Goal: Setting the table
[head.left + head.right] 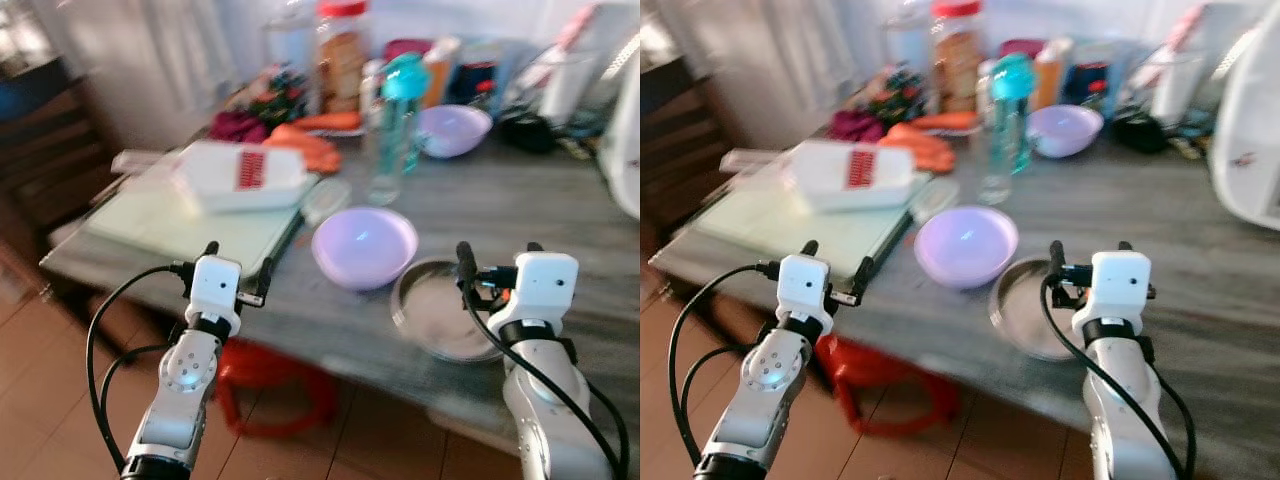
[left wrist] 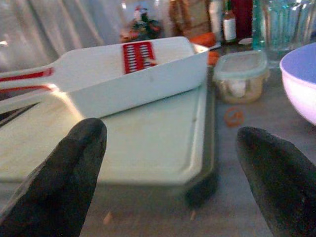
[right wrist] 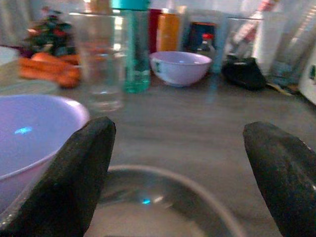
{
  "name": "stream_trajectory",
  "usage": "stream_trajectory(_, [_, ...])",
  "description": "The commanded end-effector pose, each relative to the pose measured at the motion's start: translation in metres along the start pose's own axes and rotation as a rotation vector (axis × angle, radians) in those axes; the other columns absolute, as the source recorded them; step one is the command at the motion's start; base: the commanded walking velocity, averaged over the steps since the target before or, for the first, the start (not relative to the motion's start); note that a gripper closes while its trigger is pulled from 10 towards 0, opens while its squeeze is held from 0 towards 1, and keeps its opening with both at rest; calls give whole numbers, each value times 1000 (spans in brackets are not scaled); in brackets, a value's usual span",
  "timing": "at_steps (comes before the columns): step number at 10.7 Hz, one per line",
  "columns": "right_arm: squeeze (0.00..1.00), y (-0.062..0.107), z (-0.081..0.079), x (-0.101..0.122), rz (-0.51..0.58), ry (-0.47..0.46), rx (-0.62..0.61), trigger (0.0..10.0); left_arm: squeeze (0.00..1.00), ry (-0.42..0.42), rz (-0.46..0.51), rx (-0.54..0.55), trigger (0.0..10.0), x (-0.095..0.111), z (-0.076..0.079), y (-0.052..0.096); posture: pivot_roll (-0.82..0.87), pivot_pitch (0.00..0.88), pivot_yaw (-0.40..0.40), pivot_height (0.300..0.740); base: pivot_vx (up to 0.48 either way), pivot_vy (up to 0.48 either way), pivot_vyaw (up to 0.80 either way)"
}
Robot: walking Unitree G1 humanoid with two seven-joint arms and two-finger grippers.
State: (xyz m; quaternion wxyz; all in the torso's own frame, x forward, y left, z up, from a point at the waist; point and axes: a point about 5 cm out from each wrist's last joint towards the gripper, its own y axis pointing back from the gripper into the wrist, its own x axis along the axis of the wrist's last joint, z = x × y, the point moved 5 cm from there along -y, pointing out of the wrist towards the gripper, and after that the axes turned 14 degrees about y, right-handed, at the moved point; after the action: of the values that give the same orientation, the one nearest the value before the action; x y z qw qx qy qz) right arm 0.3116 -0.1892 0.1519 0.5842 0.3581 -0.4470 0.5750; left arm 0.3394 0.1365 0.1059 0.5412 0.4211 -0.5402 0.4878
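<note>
Both arms are hanging out at the near edge of the grey table [image 1: 560, 200], grippers spread wide and gripping nothing. The left gripper [image 1: 238, 272] is sitting right at the near edge of the pale green cutting board [image 1: 190, 225], fingers apart on either side of the board's corner in the left wrist view. A white slicer with a red insert [image 1: 245, 172] is lying across the far part of that board, and a small lidded container [image 2: 241, 74] is sitting just off the board's side edge.

The right gripper [image 1: 497, 270] is hovering over the near rim of the metal plate [image 1: 440, 312], which is lying close to the table's front edge. The lilac bowl [image 1: 364, 245] is just beside that plate, rims looking like they're touching or nearly so (blurry, so can't say for sure).

There's an open stretch of bare tabletop running behind the plate. Further back it's getting crowded: a clear glass [image 3: 98, 61], a teal bottle [image 1: 403, 110], a second lilac bowl [image 1: 453, 130], carrots [image 1: 320, 140], jars and bottles along the far edge. A red stool [image 1: 270, 385] is standing on the tile floor under the table edge.
</note>
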Motion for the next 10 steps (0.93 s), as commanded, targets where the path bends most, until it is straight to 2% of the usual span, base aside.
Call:
stream_trajectory(1, [0,-1,-3,2,9,-6,8,10000,0,-9,0,11,10000,0,-2,-1,-23,0,88,740,-292,0,0])
stream_trajectory(7, [0,-5,-3,2,9,-13,4,10000,0,-5,-1,-6,10000,0,2,-2,-24,0,89,740,-292,0,0])
stream_trajectory(10, [0,-6,0,-3,-26,-44,-29,10000,0,-5,-4,-14,10000,-2,6,0,-19,0,54,740,-291,0,0])
